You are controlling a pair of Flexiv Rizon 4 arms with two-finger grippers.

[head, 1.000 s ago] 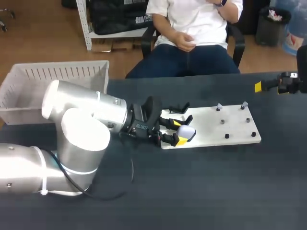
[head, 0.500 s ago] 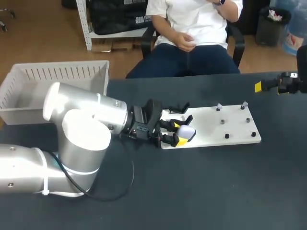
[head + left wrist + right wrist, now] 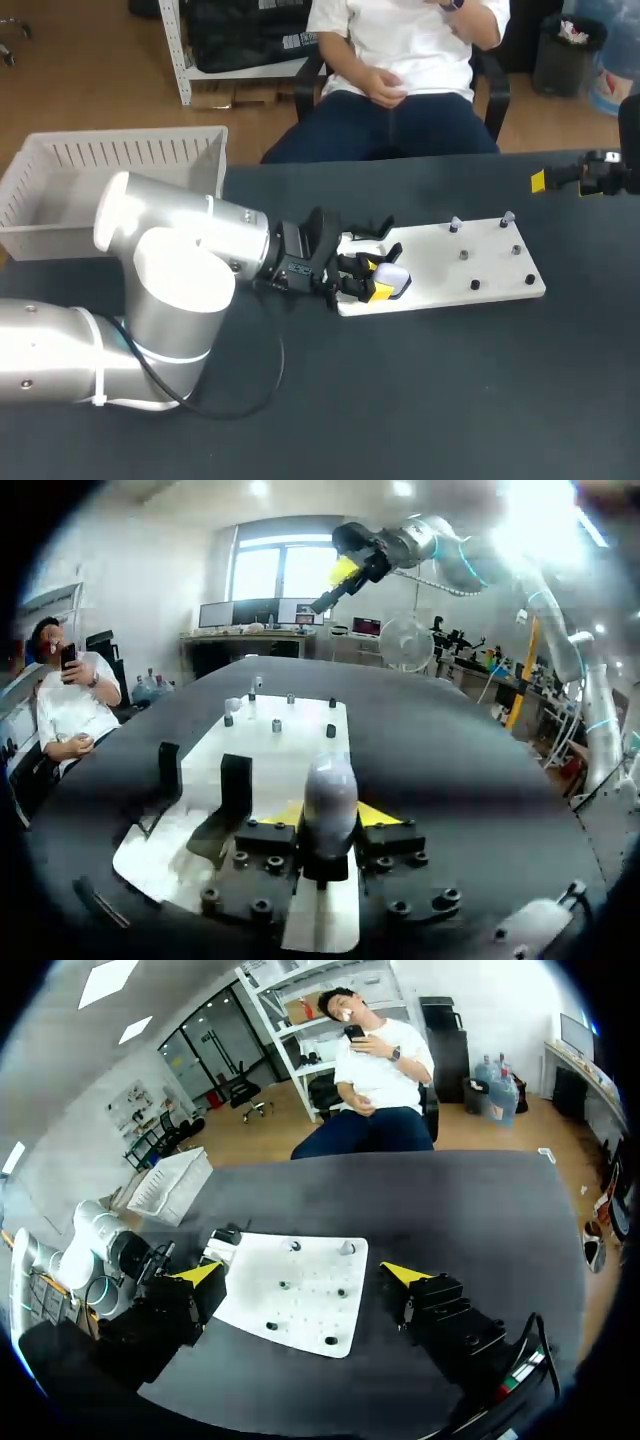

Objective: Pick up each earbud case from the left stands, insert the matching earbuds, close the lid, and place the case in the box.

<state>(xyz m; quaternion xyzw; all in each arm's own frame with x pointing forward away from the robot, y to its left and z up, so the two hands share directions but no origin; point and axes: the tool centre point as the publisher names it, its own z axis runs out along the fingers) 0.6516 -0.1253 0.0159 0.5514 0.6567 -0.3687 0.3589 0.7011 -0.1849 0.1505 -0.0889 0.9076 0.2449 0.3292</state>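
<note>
A pale lavender earbud case (image 3: 395, 278) stands at the left end of the white board (image 3: 450, 262). My left gripper (image 3: 376, 278) is shut on it, one yellow tip pressed to each side. In the left wrist view the case (image 3: 330, 798) rises upright between the fingers (image 3: 287, 816). Two empty black stands (image 3: 370, 231) sit just behind it. Two small earbuds (image 3: 454, 225) rest on pegs at the board's far edge. My right gripper (image 3: 562, 178) hovers open, with nothing in it, over the table's far right; its own view looks down on the board (image 3: 300, 1300).
A white slatted box (image 3: 120, 152) stands at the table's back left. Several short black pegs (image 3: 474, 284) dot the board's right half. My left arm's bulky body (image 3: 170, 290) covers the near left of the dark table (image 3: 450, 400).
The left gripper's fingers have drawn in around the earbud case until they touch it. The arm edged slightly right. The right arm has not moved.
</note>
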